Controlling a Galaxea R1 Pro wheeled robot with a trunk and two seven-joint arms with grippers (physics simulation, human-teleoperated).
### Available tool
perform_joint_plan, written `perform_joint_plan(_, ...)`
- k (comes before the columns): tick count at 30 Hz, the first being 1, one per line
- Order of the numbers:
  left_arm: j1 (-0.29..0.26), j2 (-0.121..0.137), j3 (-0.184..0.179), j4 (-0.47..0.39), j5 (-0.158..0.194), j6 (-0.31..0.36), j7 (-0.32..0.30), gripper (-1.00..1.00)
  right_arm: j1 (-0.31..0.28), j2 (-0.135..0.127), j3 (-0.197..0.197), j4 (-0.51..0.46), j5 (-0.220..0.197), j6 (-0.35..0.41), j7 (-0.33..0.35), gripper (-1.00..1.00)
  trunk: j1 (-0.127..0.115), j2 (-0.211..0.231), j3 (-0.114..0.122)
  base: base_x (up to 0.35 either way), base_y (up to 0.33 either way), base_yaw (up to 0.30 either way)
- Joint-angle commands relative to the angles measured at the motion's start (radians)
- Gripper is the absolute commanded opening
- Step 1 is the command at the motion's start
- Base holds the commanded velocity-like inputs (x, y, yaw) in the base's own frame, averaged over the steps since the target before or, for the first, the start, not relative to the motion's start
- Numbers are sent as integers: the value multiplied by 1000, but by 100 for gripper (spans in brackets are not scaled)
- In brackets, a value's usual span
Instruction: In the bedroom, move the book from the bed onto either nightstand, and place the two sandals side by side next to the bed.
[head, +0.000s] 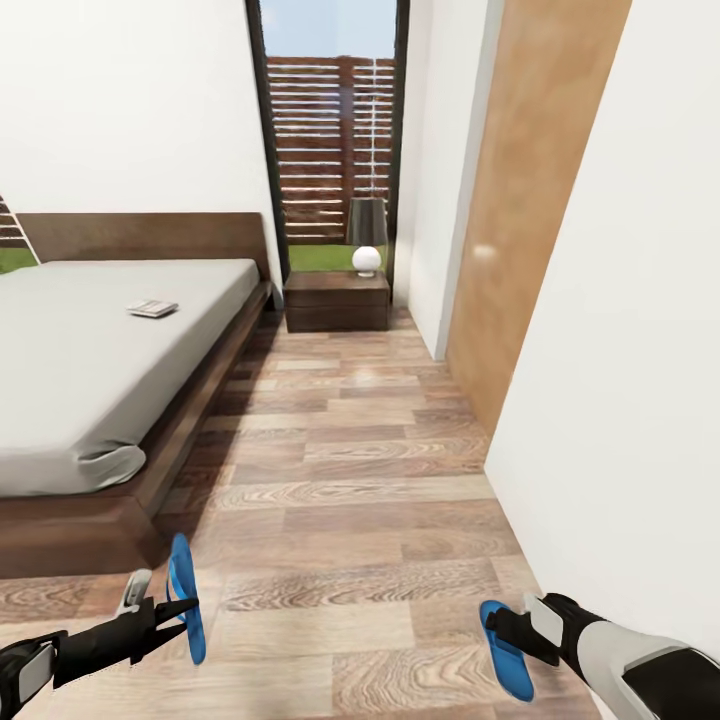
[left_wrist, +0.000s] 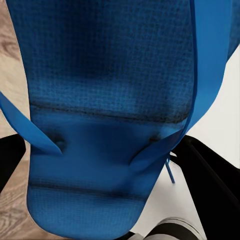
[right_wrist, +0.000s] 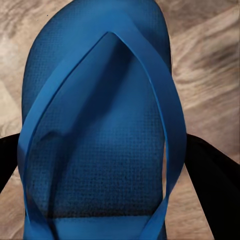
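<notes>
On the left is the big bed (head: 90, 360) with its pale grey top, and the little book (head: 152, 308) lies flat on it, far from the robot. Near us, the left gripper (head: 185, 607) is pinched tight on one bright blue sandal (head: 186, 598), which stands up on its edge just past the near corner of the bed. In the middle, the wood floor (head: 370, 470) runs far back to a dark nightstand (head: 337, 300) with a lamp (head: 366, 235) on top. On the right, the right gripper (head: 508, 632) is pinched tight on the other sandal (head: 505, 648), held low near the white wall (head: 640, 350). I think the sandal step is in hand. Next, both sandals should go down flat, close together, beside the bed. The book has not been moved yet.
</notes>
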Motion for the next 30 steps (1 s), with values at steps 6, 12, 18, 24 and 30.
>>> perform_joint_plan(6, 0, 0, 7, 0, -5, 10, -2, -100, -1, 0, 8, 1, -11, 3, 0, -100, 0, 0, -1, 217, 0, 9)
perform_joint_plan(12, 0, 0, 7, 0, -5, 10, -2, -100, -1, 0, 8, 1, -11, 3, 1, -100, 0, 0, -1, 217, 0, 1)
perform_joint_plan(18, 0, 0, 7, 0, -5, 10, -2, -100, -1, 1, 8, 1, -11, 3, 0, -100, 0, 0, -1, 217, 0, 24)
perform_joint_plan(24, 0, 0, 7, 0, -5, 10, -2, -100, -1, 1, 8, 1, -11, 3, 0, -100, 0, 0, -1, 217, 0, 79)
perform_joint_plan(30, 0, 0, 7, 0, -5, 10, -1, -100, -1, 1, 8, 1, -12, 3, 0, -100, 0, 0, -1, 217, 0, 88)
